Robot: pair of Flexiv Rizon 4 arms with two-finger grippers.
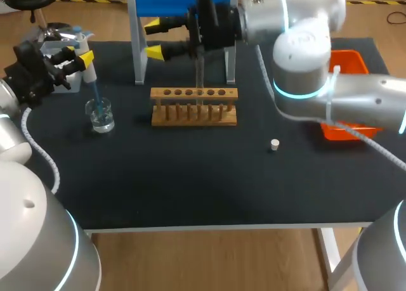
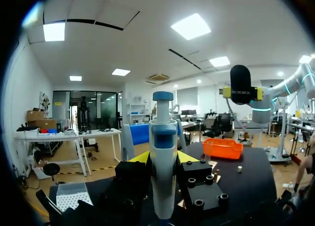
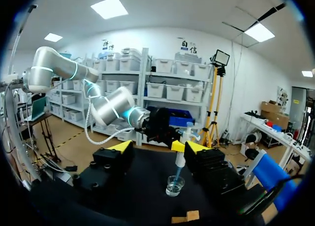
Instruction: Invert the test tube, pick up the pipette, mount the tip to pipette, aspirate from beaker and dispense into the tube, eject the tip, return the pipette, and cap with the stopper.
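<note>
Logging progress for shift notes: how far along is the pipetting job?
Done: test tube upright in the rack, tip mounted. In hand: left jaws clamp the pipette, its tip down in the beaker. Left: dispense, eject, return the pipette, fit the stopper lying on the table.

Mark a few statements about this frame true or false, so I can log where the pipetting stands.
1. The left claw holds the pipette with its tip down in the beaker. True.
2. The right claw is shut on the stopper. False: its fingers are apart with nothing between them, and the stopper lies on the table, away from the rack.
3. The orange bin sits at the table's left side. False: it is at the right, behind the right arm.
4. The wooden rack stands in front of the blue-topped stand. True.
</note>
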